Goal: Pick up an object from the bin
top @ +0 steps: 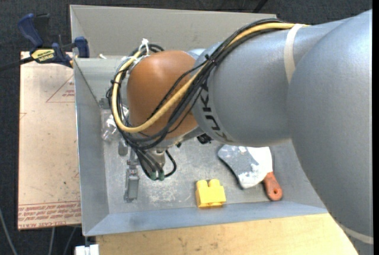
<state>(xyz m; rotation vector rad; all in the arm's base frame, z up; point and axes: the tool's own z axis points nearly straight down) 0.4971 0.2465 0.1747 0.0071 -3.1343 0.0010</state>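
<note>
My gripper [143, 176] hangs below the orange dome at the front left of the bin, low over the bare floor. Its two fingers stand apart, open, and nothing shows between them. A yellow block [210, 193] with studs on top lies to its right near the front wall, about a hand's width away. Farther right lies a white, scuffed scraper [249, 166] with an orange handle [272, 186] pointing to the front right corner.
A small shiny thing [109, 127] sits against the left wall, partly behind the cables. The arm and its dome cover the middle and back of the bin. Bare floor shows between the gripper and the yellow block.
</note>
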